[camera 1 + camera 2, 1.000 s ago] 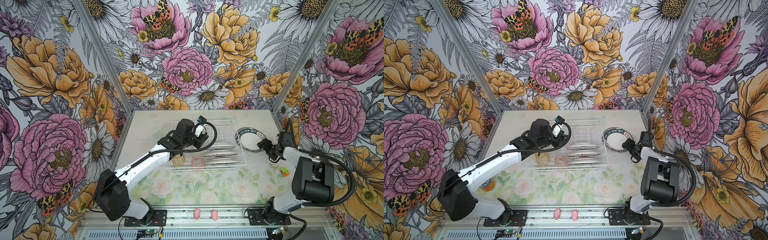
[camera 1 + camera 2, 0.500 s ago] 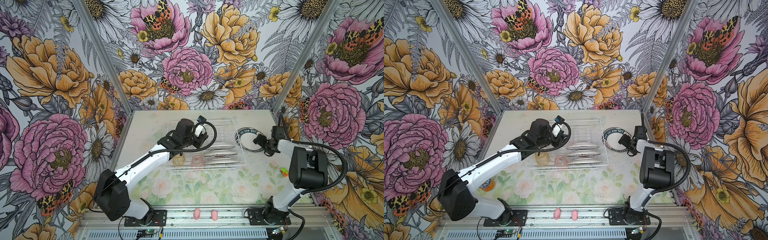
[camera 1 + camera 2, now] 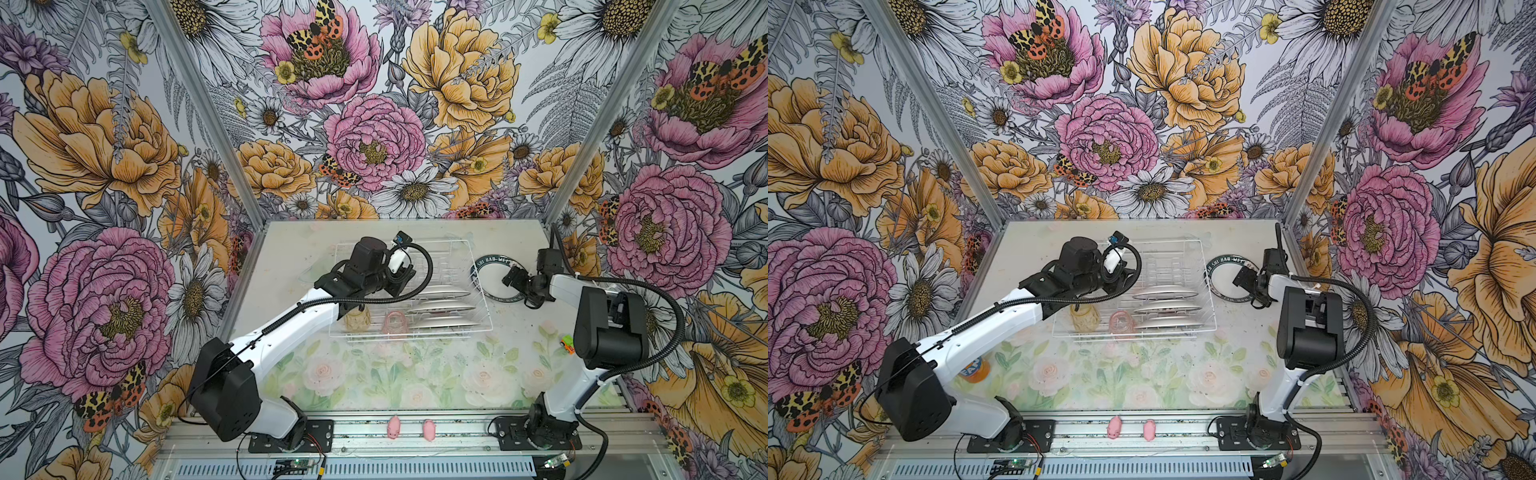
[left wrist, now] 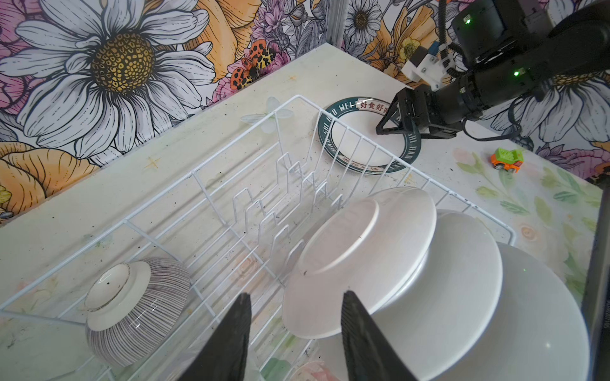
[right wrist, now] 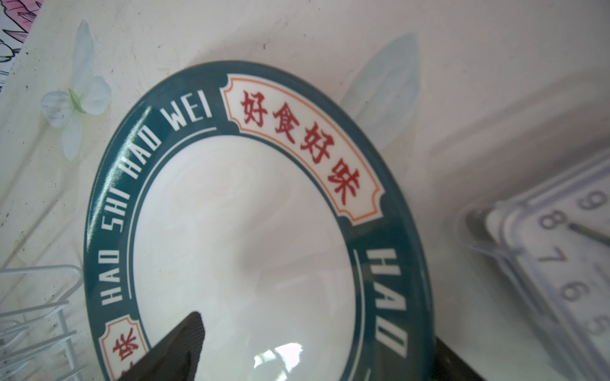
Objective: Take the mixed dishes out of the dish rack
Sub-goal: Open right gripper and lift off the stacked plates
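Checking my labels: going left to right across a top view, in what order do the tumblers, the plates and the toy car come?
amber tumbler → pink tumbler → racked plates → flat plate → toy car

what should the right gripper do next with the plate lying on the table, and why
Probably lift the right gripper up and back off the plate. The plate lies flat on the table beside the dish rack, and the jaws stand open at its rim, so nothing is held. In the rack three plates stand waiting.
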Motion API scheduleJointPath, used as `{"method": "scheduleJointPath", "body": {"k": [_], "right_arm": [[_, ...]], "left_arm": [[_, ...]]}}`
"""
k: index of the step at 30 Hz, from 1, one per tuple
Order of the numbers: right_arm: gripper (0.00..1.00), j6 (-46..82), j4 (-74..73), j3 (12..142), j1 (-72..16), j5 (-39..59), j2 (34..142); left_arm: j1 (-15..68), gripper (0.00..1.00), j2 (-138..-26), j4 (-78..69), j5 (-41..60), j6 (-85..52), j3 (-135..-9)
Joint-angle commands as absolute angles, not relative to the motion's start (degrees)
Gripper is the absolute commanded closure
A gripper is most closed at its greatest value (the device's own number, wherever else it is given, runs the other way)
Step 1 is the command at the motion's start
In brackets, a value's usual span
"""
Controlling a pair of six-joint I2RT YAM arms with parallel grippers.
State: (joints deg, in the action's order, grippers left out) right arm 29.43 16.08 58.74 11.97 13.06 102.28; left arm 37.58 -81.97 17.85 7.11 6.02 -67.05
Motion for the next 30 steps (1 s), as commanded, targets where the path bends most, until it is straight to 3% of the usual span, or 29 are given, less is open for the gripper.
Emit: {"method": "scheduleJointPath", "body": {"k": [1,18,30], "right_arm": [[0.08,28.4,16.4,57.2,12.5,12.2,99.1],[0.1,24.6,21.8,48.6,14.5,17.9,74.5],[0.13,23.8,22.9,50.1,6.5,16.5,64.8]], "left_arm": [[37.1,0.53,-82.7,18.0,8.7,6.9,-67.3],[38.8,0.54,-83.9,22.5,8.4,7.3,-70.5],[40.5,0.57,-91.7,27.2,11.6,13.3,-78.4]]}}
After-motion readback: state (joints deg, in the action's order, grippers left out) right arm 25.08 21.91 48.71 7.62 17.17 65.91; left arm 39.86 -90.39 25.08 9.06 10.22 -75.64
